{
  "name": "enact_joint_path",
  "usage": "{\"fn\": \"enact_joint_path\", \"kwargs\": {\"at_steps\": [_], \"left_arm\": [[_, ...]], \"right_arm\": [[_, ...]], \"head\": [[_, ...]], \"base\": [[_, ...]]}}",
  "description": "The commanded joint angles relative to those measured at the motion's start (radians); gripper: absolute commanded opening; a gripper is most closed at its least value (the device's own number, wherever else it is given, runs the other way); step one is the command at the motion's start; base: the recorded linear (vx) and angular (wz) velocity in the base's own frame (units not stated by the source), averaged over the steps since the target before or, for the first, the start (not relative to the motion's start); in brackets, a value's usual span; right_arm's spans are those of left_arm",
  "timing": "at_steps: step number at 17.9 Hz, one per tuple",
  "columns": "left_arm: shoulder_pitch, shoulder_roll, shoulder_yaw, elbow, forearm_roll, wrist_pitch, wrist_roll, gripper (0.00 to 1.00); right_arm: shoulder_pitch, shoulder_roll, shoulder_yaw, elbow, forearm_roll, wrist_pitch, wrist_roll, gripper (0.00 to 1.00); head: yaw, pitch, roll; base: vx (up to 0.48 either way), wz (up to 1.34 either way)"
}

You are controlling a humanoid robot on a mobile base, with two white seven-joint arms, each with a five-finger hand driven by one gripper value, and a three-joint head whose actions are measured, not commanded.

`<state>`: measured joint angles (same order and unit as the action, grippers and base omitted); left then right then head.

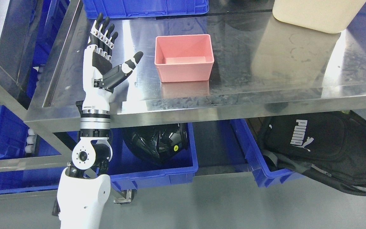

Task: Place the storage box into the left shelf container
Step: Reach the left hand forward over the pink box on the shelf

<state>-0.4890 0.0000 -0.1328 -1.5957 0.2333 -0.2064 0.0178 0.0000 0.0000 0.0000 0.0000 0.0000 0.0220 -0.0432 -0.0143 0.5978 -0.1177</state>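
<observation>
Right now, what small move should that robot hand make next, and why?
Probably move the left hand sideways toward the pink box. Its fingers are spread and hold nothing, and the box sits apart from it, upright and empty on the steel table.

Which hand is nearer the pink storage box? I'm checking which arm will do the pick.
Left. The left hand is raised open beside the pink storage box, on its left, not touching it. The right hand is not in view.
</observation>
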Motion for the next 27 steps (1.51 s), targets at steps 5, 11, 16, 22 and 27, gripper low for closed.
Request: {"fn": "enact_joint_path", "kwargs": {"at_steps": [5, 11, 16, 22, 27], "left_arm": [[-0.112, 0.073, 0.157, -0.001, 0.0, -0.03, -0.165, 1.0], [-0.359, 0.202, 0.202, 0.06, -0.125, 0.212, -0.709, 1.0], [-0.549, 0.276, -0.002, 0.207, -0.304, 0.22, -0.975, 0.99], [-0.758, 0.267, -0.307, 0.324, -0.356, 0.301, -1.059, 0.96], [-0.861, 0.194, -0.412, 0.486, -0.42, 0.311, -1.108, 0.95]], "right_arm": [[0.009, -0.017, -0.005, -0.017, 0.002, -0.001, 0.0, 1.0], [0.009, -0.017, -0.005, -0.017, 0.002, -0.001, 0.0, 1.0], [0.009, -0.017, -0.005, -0.017, 0.002, -0.001, 0.0, 1.0], [0.009, -0.017, -0.005, -0.017, 0.002, -0.001, 0.0, 1.0], [0.009, -0.017, -0.005, -0.017, 0.002, -0.001, 0.0, 1.0]], "head": [[0.0, 0.0, 0.0], [0.0, 0.0, 0.0], [0.0, 0.0, 0.0], [0.0, 0.0, 0.0], [0.0, 0.0, 0.0]], "base": [[0.0, 0.0], [0.0, 0.0], [0.0, 0.0], [0.0, 0.0], [0.0, 0.0]]}}
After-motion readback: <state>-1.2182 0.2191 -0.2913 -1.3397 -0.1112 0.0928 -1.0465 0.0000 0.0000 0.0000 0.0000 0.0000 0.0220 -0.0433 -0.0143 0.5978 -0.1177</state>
